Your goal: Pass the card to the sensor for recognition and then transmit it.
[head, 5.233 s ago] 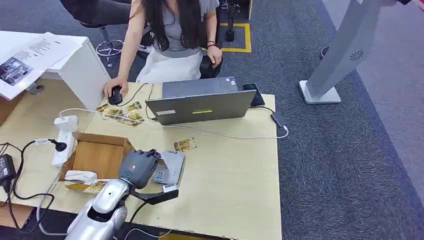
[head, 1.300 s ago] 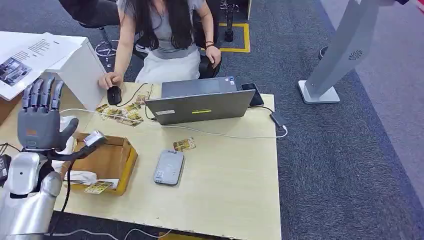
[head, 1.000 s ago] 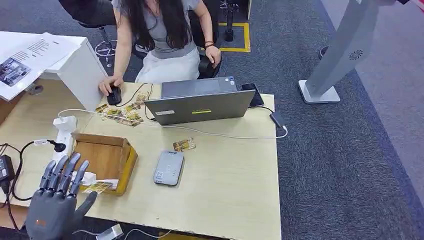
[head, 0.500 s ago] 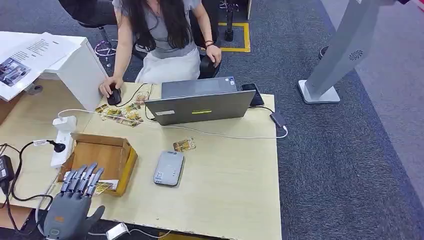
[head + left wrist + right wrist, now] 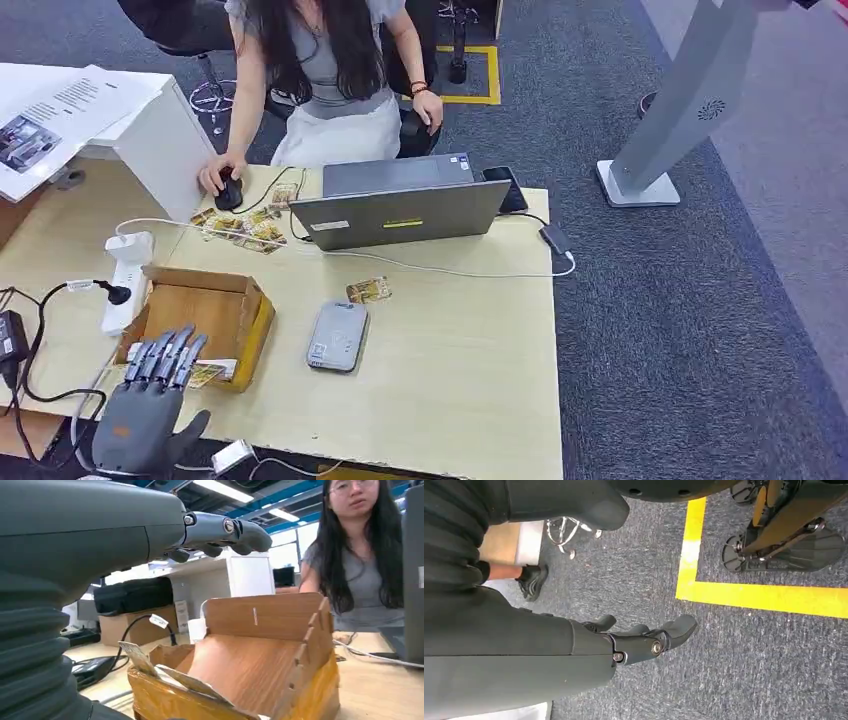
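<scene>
The grey card sensor (image 5: 337, 336) lies flat in the middle of the table (image 5: 470, 350). One patterned card (image 5: 369, 290) lies just behind it, toward the laptop. More such cards (image 5: 245, 228) lie spread near the laptop's left corner, and another card (image 5: 203, 375) rests at the cardboard box's front edge. My left hand (image 5: 145, 415) hovers at the table's front left edge, just in front of the box, fingers (image 5: 220, 530) straight and apart, holding nothing. My right hand (image 5: 644, 640) hangs over the carpet floor, loosely open and empty.
An open cardboard box (image 5: 200, 310) stands left of the sensor, with white tissue inside. A person (image 5: 330, 70) sits behind the open laptop (image 5: 400, 205), one hand on a mouse (image 5: 228, 192). A power strip (image 5: 125, 275) and cables lie at the left.
My left hand has risen from beside the sensor and moved to the table's front edge. It is still moving slowly.
</scene>
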Controlling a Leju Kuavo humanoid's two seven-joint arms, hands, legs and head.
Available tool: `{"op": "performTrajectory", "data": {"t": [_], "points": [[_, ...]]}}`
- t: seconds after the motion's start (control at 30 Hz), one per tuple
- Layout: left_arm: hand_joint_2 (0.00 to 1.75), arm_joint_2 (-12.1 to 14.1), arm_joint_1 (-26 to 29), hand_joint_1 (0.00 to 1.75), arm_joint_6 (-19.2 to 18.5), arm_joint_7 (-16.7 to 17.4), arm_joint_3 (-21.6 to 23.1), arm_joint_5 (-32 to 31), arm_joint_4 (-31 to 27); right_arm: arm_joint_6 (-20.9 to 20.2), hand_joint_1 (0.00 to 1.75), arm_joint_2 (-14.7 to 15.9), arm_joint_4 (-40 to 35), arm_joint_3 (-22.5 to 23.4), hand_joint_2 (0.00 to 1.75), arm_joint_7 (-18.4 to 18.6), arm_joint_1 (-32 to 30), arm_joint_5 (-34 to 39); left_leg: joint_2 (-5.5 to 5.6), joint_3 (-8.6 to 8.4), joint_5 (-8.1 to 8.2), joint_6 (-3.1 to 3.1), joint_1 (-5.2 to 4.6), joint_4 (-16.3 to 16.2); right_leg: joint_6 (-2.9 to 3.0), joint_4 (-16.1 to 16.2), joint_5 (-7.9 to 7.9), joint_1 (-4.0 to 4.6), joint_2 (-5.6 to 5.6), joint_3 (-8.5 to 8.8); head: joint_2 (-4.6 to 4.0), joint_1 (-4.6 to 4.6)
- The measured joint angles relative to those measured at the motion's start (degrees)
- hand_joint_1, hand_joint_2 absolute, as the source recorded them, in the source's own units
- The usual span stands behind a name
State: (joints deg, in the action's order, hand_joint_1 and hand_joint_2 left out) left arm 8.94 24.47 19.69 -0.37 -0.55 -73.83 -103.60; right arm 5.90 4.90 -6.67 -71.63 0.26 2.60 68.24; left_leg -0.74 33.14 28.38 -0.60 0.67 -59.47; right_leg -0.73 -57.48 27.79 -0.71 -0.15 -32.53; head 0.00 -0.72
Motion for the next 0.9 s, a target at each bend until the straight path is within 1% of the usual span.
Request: {"op": "performTrajectory", "data": {"t": [0.17,0.33,0.57,0.9], "points": [[1.75,-0.59,-0.88,0.00,-0.11,-0.72,-2.25,0.13,1.27,0.00,0.00,0.00,0.00,-0.39,1.75,0.02,0.01,0.00,0.01,0.01,0.00,0.00,0.00,0.00,0.00,0.00,0.00,0.00,-0.01,-0.01,0.00,0.00],[1.75,-1.16,-1.57,0.00,-0.15,-1.05,-3.34,0.11,2.12,0.00,0.00,0.00,0.00,-0.79,1.75,0.02,0.02,0.00,0.02,0.02,0.00,0.00,0.00,0.00,0.00,0.00,0.00,0.00,-0.02,0.00,0.00,-0.02],[1.75,-1.57,-1.72,0.00,-0.15,-1.09,-3.52,0.07,2.62,0.00,0.00,0.00,0.00,-0.87,1.75,0.02,0.01,0.00,0.02,0.01,0.00,0.00,0.00,0.00,0.00,0.00,0.00,0.00,-0.01,0.00,0.00,0.00],[1.75,-2.49,-2.45,0.00,-0.22,-2.01,-4.04,-0.44,3.36,-0.04,0.00,0.00,0.02,-1.01,1.75,0.00,0.03,0.00,0.03,0.01,0.00,0.00,0.00,0.00,0.00,0.00,0.00,0.00,-0.03,0.00,0.00,0.00]]}}
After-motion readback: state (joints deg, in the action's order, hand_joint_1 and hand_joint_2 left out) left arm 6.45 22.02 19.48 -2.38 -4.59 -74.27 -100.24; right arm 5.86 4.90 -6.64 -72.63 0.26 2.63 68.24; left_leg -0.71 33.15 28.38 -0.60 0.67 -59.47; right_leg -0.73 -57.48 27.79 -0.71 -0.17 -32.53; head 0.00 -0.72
